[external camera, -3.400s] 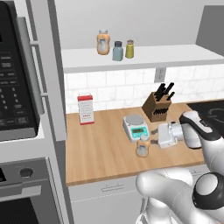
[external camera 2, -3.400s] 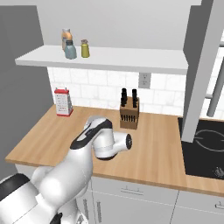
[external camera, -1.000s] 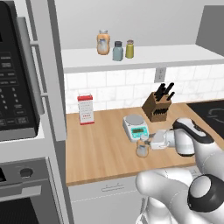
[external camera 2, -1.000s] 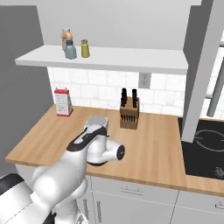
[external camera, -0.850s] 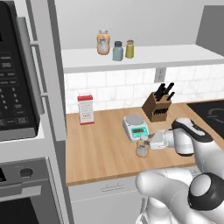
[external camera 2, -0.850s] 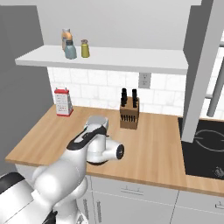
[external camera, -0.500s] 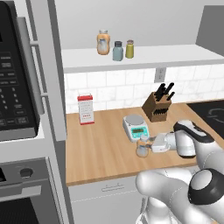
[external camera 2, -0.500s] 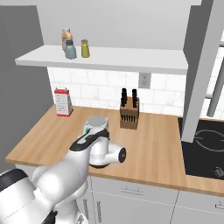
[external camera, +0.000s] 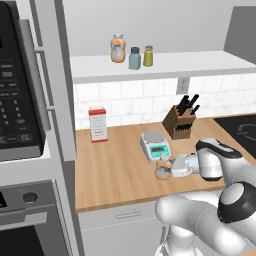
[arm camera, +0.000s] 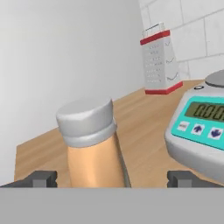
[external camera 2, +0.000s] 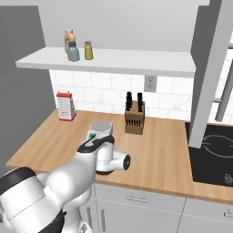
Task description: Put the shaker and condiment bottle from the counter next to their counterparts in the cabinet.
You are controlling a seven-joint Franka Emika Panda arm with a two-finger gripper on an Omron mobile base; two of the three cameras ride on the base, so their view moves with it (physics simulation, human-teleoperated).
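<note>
Right now my pincer (arm camera: 111, 178) stands wide apart, one finger either side of the bottle (arm camera: 94, 148), low on its body so I can close without tipping it. It sits upright on the counter (external camera: 115, 170), just beside the kitchen scale (external camera: 154, 145), which leaves that finger little room. Farther back are the red-topped grater (external camera: 98, 125) and the knife block (external camera: 179, 123). Up on the shelf (external camera: 165, 65) the shaker (external camera: 148, 56) already stands by the teal shaker (external camera: 134, 58) and the wide bottle (external camera: 118, 48), so I judge this grasp the remaining half.
</note>
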